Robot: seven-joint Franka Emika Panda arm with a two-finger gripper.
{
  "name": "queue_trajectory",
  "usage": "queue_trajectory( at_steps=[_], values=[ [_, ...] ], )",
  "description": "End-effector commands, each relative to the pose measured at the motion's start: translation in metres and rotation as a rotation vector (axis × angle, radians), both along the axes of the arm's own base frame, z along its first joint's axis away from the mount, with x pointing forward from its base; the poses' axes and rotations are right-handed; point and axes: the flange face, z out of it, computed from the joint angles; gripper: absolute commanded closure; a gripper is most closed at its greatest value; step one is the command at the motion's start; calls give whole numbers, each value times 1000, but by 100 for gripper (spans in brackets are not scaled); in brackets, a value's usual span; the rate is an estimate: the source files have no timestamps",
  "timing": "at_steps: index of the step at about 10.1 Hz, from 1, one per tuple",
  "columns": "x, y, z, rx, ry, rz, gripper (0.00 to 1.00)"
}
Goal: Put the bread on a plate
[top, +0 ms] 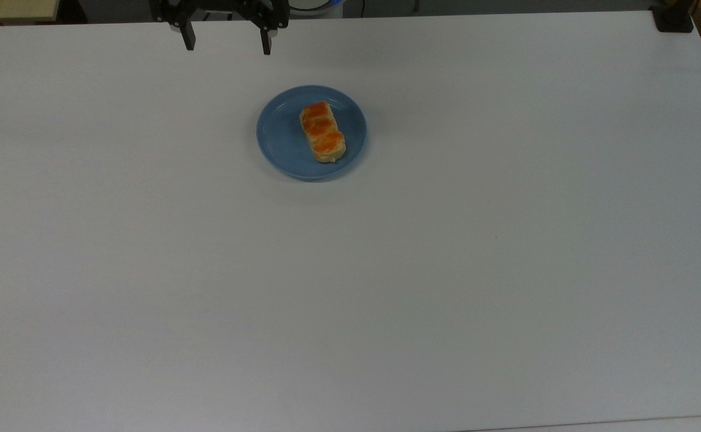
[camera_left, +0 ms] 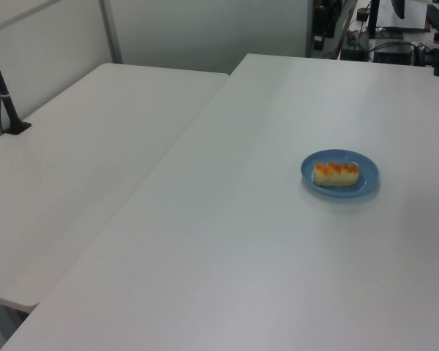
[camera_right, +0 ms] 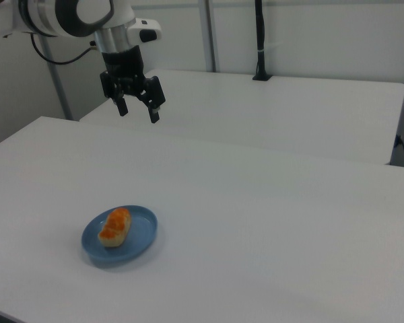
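No lettering, label, brand, number or sign can be read on anything in these views.

Bread lies on the plate, toward the top view's right half of it, long axis running roughly top to bottom in the top view. Plate sits on the table, near the top edge in the top view and a bit left of centre. My gripper hangs above the table's top edge, up and to the top view's left of the plate, well apart from it, fingers spread wide. In the right view my gripper is high behind the plate. A second table stands beside mine, on the left view's left.
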Motion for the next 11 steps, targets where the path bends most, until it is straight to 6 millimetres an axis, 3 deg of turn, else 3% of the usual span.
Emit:
queue_trajectory(
  at_steps=[1,4,6,11],
  values=[
    [-22,-8,19,33,24,5,0],
    [-22,-11,19,32,27,16,0],
    [-24,-25,21,32,22,-12,0],
    [-25,-18,26,33,16,-5,0]
  ],
)
